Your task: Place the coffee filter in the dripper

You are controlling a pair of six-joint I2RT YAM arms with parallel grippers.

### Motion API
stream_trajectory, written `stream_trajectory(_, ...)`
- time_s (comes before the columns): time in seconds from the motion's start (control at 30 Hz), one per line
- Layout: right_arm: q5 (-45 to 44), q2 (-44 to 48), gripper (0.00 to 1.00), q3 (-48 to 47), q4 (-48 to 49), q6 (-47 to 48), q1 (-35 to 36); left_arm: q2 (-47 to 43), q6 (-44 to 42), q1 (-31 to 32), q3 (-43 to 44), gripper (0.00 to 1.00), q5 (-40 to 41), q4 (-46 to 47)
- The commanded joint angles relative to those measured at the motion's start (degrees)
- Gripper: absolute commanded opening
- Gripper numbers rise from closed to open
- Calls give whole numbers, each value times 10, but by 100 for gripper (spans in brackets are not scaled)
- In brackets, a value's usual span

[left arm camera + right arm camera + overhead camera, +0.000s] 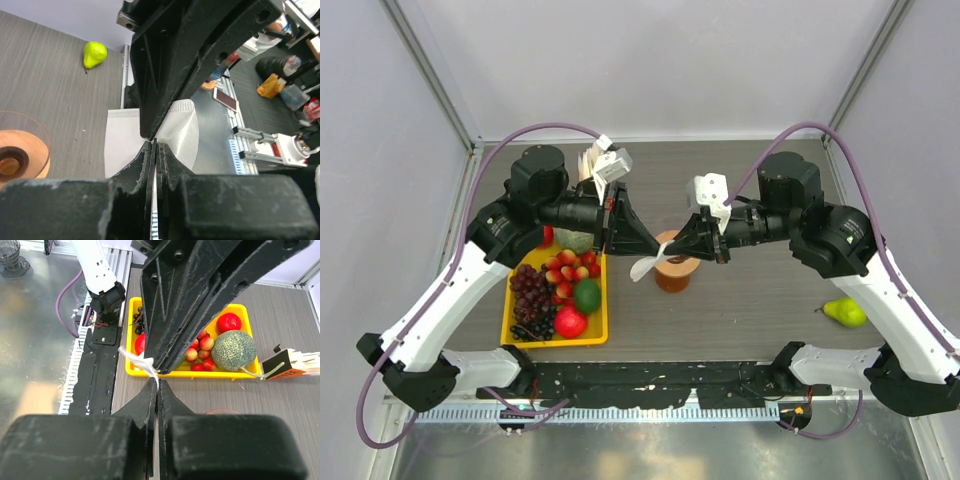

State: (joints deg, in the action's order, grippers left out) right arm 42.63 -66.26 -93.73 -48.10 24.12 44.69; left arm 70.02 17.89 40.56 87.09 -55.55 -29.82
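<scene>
The white paper coffee filter (647,267) hangs between both grippers high above the left rim of the dripper (678,272), a tan-orange funnel on the table's middle. My left gripper (654,250) is shut on the filter; in the left wrist view (152,144) the filter (122,145) fans out behind the closed jaws. My right gripper (677,250) is shut on the same filter, tip to tip with the left one; in the right wrist view (157,383) the filter (136,360) sticks out as a thin strip. The dripper (15,156) lies at the left edge of the left wrist view.
A yellow tray (601,332) of grapes, strawberries, apple, lime and melon sits left of the dripper. A green pear (846,312) lies at the right. A bundle of cream papers with a dark box (294,365) stands behind the tray.
</scene>
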Motion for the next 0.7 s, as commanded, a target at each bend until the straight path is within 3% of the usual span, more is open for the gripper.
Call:
stream_trajectory(0.0,0,17,5,3,1,36,4,-8,51,-36,-4,15,-40,31)
stream_trajectory(0.23,6,38,5,23,0,44,4,-44,-15,-68,-6,51,-24,16)
stream_trajectory(0.47,12,42,5,27,5,40,3,-82,-52,-68,-36,55,-11,47)
stream_trajectory(0.67,25,37,5,23,5,38,3,-84,-111,-35,-32,60,18,14)
